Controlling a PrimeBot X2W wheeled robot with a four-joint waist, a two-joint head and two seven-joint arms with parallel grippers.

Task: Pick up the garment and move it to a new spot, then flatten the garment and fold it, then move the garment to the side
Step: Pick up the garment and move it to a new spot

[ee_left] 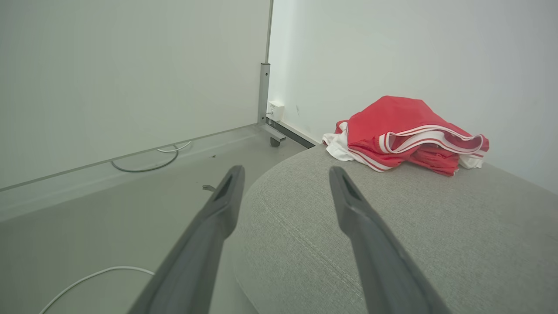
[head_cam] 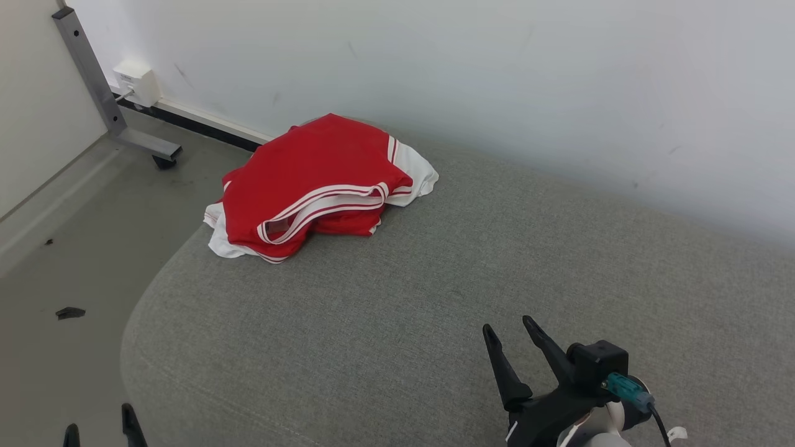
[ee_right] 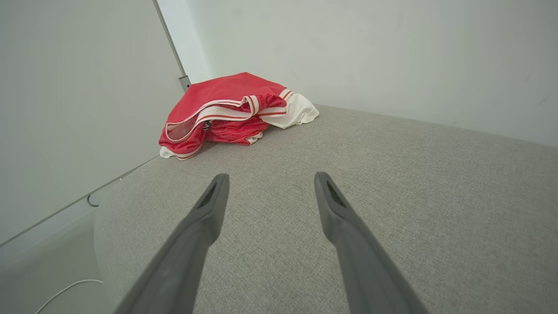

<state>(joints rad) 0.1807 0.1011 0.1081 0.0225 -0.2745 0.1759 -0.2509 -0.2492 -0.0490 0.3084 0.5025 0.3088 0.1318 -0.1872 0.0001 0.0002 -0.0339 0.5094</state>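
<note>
Red fabric garment with white striped trim (head_cam: 310, 174) well apart from both my grippers. Near: left gripper (head_cam: 99, 422) spread wide, empty, at rounded edge of grey fabric cushion (head_cam: 404, 298); right gripper (head_cam: 508, 325) wide, empty, over cushion. Far: garment bunched on cushion's far-left corner by white wall (head_cam: 497, 74).

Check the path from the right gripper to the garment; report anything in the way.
Nothing visible blocks it: only bare grey cushion lies between the open right gripper and the garment heaped near the wall.
</note>
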